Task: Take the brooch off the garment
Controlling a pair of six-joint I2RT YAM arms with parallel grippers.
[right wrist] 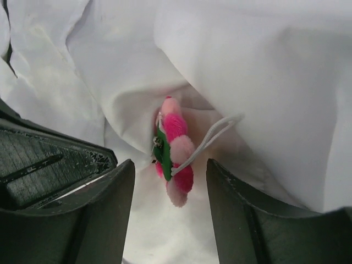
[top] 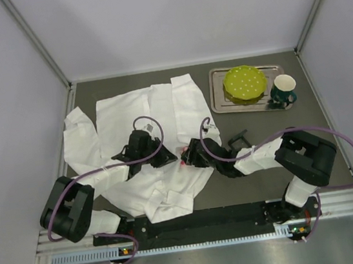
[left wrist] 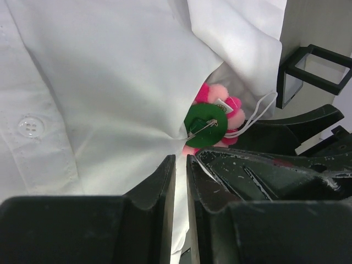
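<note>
text: none readable | labels, brands: none readable | numbers, signs: none readable

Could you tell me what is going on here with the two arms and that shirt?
Two robot arms are working to take a pink flower brooch off a white shirt. The left gripper has its jaws nearly shut, with nothing between them, right beside the brooch. The right gripper has its jaws open on either side of the brooch, without gripping it. The brooch looks still attached.
</note>
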